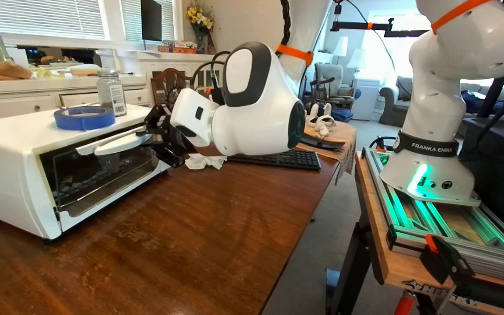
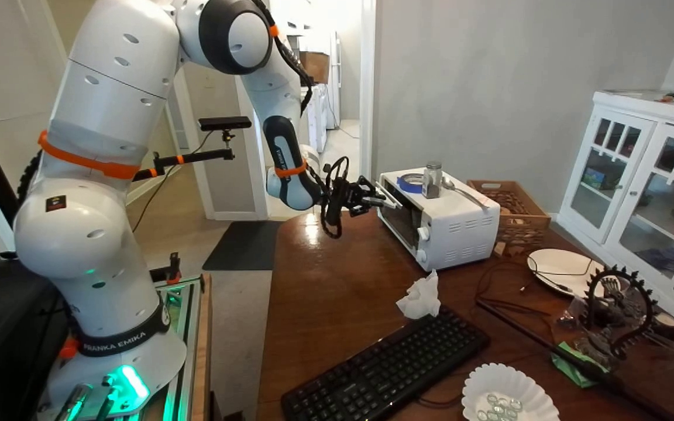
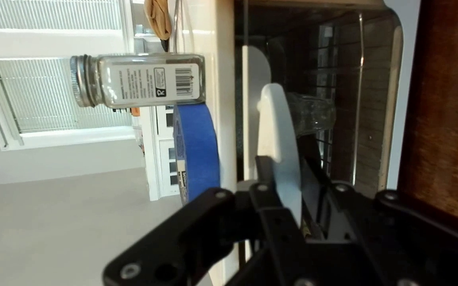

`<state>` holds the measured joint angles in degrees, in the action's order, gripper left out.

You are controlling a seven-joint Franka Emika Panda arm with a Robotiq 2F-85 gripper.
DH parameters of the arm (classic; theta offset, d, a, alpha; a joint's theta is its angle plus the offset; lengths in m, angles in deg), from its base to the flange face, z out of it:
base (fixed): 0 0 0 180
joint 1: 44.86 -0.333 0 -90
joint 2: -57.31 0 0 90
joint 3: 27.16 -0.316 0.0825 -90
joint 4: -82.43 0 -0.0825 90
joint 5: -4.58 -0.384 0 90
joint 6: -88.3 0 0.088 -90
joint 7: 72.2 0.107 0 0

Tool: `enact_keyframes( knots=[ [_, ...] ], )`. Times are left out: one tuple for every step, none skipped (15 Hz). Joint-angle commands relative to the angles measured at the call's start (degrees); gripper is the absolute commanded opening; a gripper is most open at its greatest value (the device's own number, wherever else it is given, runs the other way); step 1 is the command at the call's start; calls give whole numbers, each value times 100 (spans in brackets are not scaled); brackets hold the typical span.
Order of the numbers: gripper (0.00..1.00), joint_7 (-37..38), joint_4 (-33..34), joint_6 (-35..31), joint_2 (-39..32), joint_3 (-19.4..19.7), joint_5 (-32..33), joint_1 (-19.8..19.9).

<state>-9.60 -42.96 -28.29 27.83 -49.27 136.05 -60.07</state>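
Observation:
My gripper (image 3: 286, 167) is shut on the white handle (image 3: 278, 127) of a toaster oven's glass door, with one finger on each side. In both exterior views the gripper (image 1: 147, 139) reaches sideways to the front of the white toaster oven (image 1: 11, 166). It grips near one end of the handle (image 1: 120, 144). A dark gap shows between the oven's top front edge and the upper edge of the door (image 1: 99, 183). A faint glass shape (image 3: 310, 113) appears in the door window; inside or reflected, I cannot tell.
On the oven stand a blue tape roll (image 1: 84, 118), a glass jar (image 1: 112, 92) and a spoon (image 2: 463, 192). A crumpled tissue (image 2: 420, 297) and a black keyboard (image 2: 387, 368) lie on the wooden table (image 1: 182, 236). A wicker basket (image 2: 512, 204) is beside the oven.

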Motion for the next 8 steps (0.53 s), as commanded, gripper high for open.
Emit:
enact_keyframes(
  knots=[
    [35,617,-170,-777,-13,-61,434,191],
    [38,796,-187,-942,-1,-59,576,240],
    [44,1025,-212,-1079,13,-55,763,297],
    [55,1251,-234,-1194,32,-53,949,352],
    [44,1459,-247,-1328,50,-49,1120,410],
    [56,1699,-240,-1479,36,-45,1346,478],
    [52,1954,-230,-1589,25,-32,1588,547],
    [49,2205,-205,-1709,6,-22,1824,617]
  ],
)
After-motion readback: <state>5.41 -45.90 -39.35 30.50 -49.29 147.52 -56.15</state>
